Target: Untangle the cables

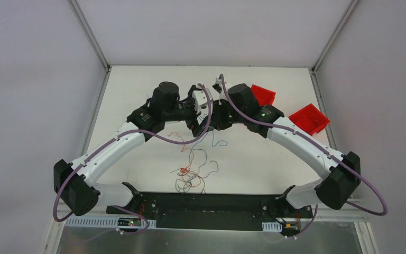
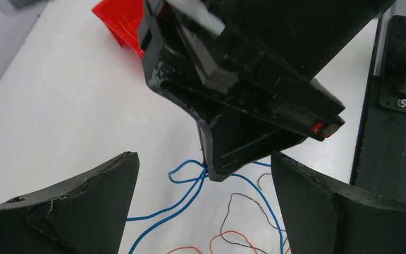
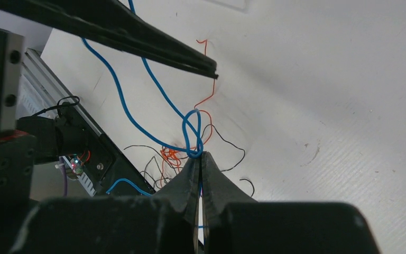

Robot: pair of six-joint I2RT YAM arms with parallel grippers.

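Observation:
The cables are thin blue, orange, red and black wires. A loose bunch (image 1: 189, 172) lies on the white table near the front, with strands rising to where both grippers meet. My right gripper (image 3: 200, 155) is shut on a looped blue cable (image 3: 192, 129) and holds it above the table. My left gripper (image 2: 203, 172) is open, its wide fingers (image 2: 90, 206) on either side of the right gripper's tip (image 2: 218, 168). The blue cable (image 2: 190, 185) hangs there between them. Black (image 2: 243, 203) and orange (image 2: 232, 235) strands lie below on the table.
Two red bins stand at the back right (image 1: 263, 94) (image 1: 309, 117); one shows in the left wrist view (image 2: 119, 21). A black base rail (image 1: 211, 203) runs along the near edge of the table. The arms' thick purple cables (image 1: 164, 138) hang over the table.

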